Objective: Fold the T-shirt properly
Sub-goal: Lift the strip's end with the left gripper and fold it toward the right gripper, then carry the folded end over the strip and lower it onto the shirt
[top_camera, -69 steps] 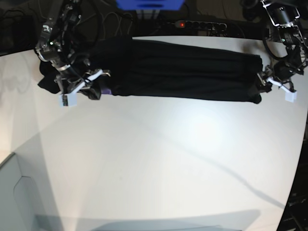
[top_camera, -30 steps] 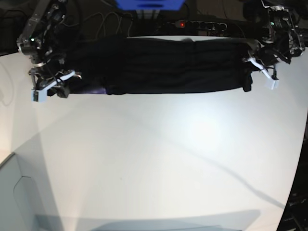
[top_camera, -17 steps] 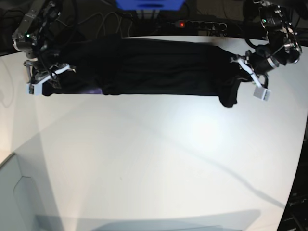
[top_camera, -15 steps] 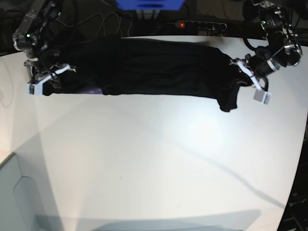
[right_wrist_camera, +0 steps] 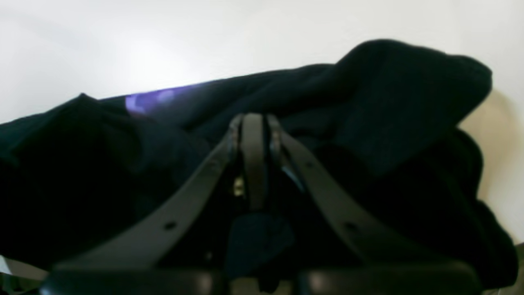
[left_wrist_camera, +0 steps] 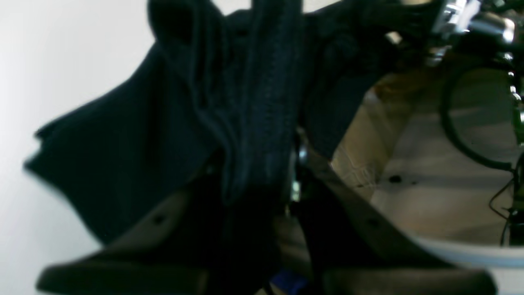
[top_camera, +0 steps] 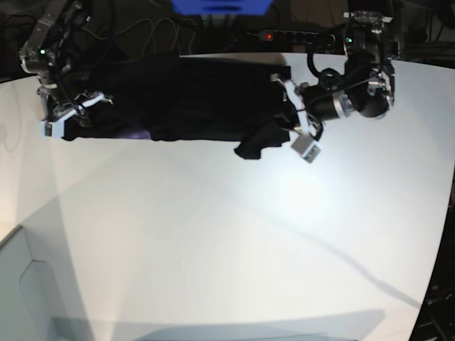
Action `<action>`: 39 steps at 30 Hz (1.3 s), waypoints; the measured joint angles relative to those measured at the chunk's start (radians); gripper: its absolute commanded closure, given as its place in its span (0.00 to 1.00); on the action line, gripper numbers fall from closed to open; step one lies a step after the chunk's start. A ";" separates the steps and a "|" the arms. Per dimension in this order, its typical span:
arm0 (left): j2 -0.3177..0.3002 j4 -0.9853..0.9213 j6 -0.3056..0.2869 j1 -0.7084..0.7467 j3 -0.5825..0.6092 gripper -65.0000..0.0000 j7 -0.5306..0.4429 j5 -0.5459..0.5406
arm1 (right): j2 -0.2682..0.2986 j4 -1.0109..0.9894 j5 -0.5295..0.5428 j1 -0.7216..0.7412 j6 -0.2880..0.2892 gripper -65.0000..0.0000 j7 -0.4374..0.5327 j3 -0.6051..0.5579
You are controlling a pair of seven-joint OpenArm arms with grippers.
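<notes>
The left hand point(top_camera: 297, 121), clamped on the T-shirt point(top_camera: 185, 99), has swung its end toward the right hand point(top_camera: 67, 117), also clamped, folding the shirt along the tabletop's point(top_camera: 234, 249) far edge.

A broad, matte white worktop point(top_camera: 234, 241) is filling most of the base view, catching a soft glare near its middle. Behind its far edge, a black power strip with a glowing red switch point(top_camera: 284, 36) is lying beside a blue box point(top_camera: 220, 6) among dark cables.
</notes>
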 measured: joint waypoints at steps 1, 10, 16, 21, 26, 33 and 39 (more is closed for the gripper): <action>0.000 -0.007 0.000 -0.012 0.027 1.00 -0.011 -0.005 | 0.000 0.000 -0.001 0.000 0.000 1.00 -0.001 0.000; 0.013 -0.133 0.004 -0.103 0.211 1.00 -0.011 0.004 | -0.002 0.000 -0.001 0.005 0.000 1.00 -0.001 0.000; 0.100 -0.201 0.003 -0.150 0.230 1.00 0.000 0.000 | -0.002 0.000 -0.001 0.005 0.000 1.00 0.000 0.000; 0.133 -0.262 0.004 -0.195 0.282 1.00 -0.010 0.002 | -0.003 0.000 -0.001 0.005 0.000 1.00 -0.001 0.000; 0.163 -0.294 0.004 -0.236 0.297 1.00 -0.009 0.037 | -0.002 0.000 -0.001 0.005 0.000 1.00 -0.001 0.000; 0.179 -0.336 0.004 -0.260 0.314 1.00 -0.010 0.068 | -0.005 -0.002 -0.001 0.011 0.000 1.00 -0.001 -0.003; 0.175 -0.384 0.004 -0.286 0.327 0.99 -0.010 0.069 | -0.002 -0.002 -0.002 0.018 0.000 1.00 -0.001 -0.033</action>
